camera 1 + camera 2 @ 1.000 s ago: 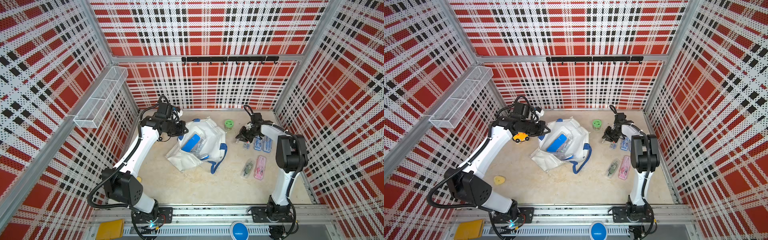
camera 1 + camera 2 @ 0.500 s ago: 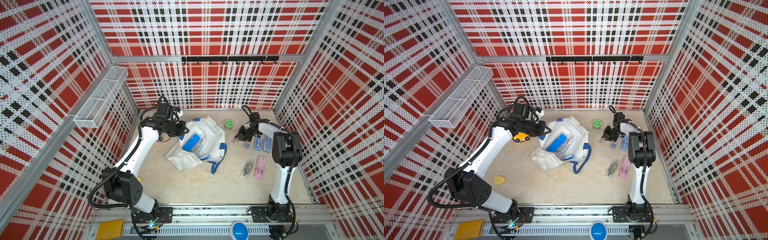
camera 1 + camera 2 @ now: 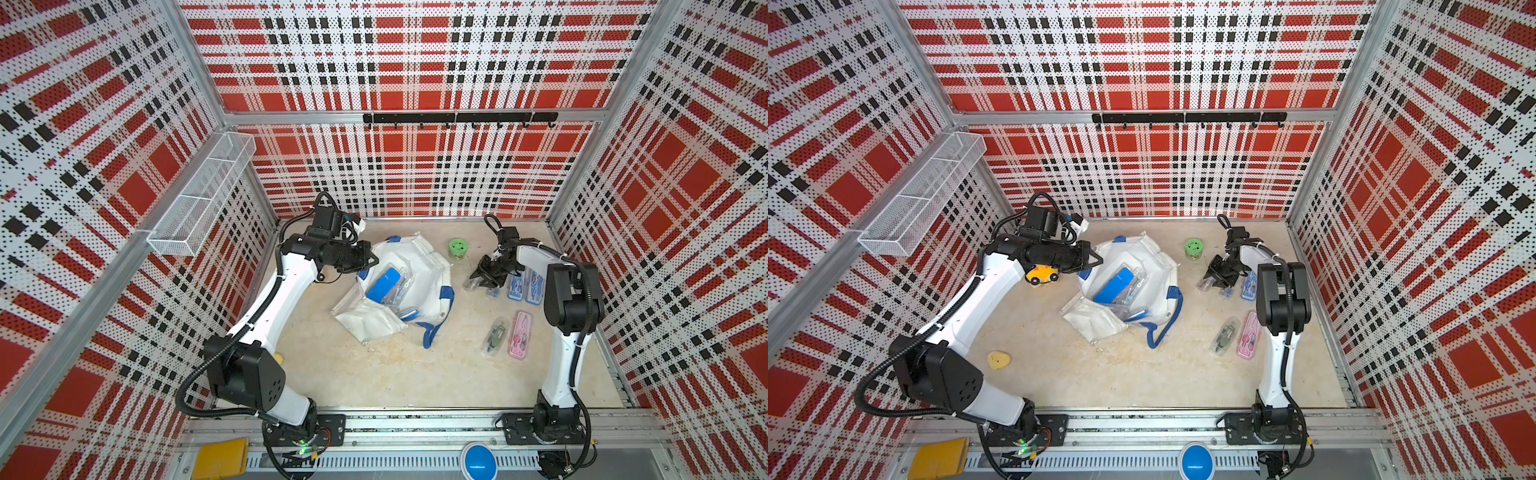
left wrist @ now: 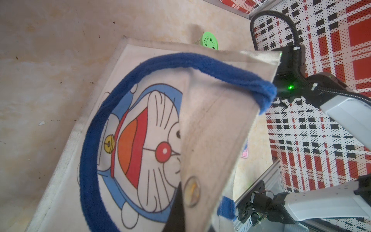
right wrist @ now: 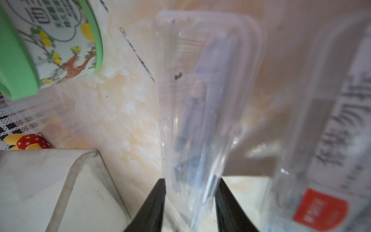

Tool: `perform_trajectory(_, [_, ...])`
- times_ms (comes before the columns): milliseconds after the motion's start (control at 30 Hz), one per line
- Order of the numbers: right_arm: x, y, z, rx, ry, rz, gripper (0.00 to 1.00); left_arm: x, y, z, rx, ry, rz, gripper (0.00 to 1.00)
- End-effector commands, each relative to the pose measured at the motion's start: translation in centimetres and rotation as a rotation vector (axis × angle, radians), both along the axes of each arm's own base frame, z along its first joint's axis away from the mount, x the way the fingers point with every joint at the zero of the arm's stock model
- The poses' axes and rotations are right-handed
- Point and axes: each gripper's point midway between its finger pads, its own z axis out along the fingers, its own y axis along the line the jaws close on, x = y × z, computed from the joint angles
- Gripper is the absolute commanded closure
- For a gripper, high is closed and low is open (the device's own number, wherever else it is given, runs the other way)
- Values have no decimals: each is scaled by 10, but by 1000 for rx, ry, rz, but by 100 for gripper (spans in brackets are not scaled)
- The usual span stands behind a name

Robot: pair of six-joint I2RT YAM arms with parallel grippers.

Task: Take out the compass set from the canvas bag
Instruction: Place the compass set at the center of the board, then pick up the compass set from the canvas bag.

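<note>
Count on the bench (image 3: 374, 374): one bag (image 3: 419, 266), one green-lidded jar (image 3: 457, 248) near the back edge, one toy car (image 3: 1042, 275) by the left edge under my left arm, and one flat yellow piece (image 3: 998, 360) by the left edge nearer the front. Cases outside the bag, all toward the right edge: one clear compass set (image 3: 472, 284), one small clear box (image 3: 492, 293), two blue cases (image 3: 515, 287) side by side, and one green case (image 3: 494, 336) just beside one pink case (image 3: 519, 334). That makes six. Inside the bag there are two blue packs, one large and one small, plus clear packs I cannot count. The bag lies mid-bench toward the back edge, mouth up and gaping, one handle (image 3: 432, 332) trailing toward the front edge. Left arm: it leans from the front-left base toward the back, wrist tilted about halfway down and pointing toward the right edge. The left gripper (image 3: 371, 262) is clenched on the bag's left rim; the left wrist view shows cloth pinched beside a snap. Right arm: upright from the front-right base, elbow high, forearm running back along the right edge, wrist folded down toward mid-bench. The right gripper (image 5: 190, 181) straddles one end of the compass set, which lies flat on the bench between the jar and the blue cases, outside the bag. The jaws are parted either side of it; I cannot tell whether they press it or stand clear.
</note>
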Motion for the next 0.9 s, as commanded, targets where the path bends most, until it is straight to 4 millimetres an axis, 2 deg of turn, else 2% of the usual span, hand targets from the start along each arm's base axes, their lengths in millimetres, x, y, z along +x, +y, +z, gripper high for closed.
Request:
perform_trajectory(0, [-1, -3, 42, -19, -94, -5, 50, 0, -6, 40, -77, -124, -28, 100])
perform_trajectory(67, [-2, -4, 62, -20, -133, -10, 49, 0, -6, 42, -78, -126, -27, 100])
perform_trajectory(167, [-9, -1, 102, -28, -215, -14, 47, 0, -8, 41, -89, -119, -42, 100])
perform_trajectory(233, [-16, 9, 128, -36, -281, 11, 47, -2, -13, 39, -106, -110, -65, 100])
perform_trajectory(400, [-45, 69, 183, -43, -473, 193, 47, -8, -26, 42, -135, -115, -121, 100])
perform_trajectory(567, [-96, 141, 229, -79, -735, 384, 47, -14, -35, 48, -158, -133, -149, 100])
perform_trajectory(667, [-133, 180, 236, -85, -826, 473, 49, -15, -37, 48, -158, -140, -155, 100])
perform_trajectory(800, [-169, 214, 215, -97, -835, 549, 54, -16, -37, 43, -152, -137, -146, 100])
perform_trajectory(867, [-181, 225, 202, -73, -806, 564, 56, -16, -36, 41, -146, -132, -138, 100])
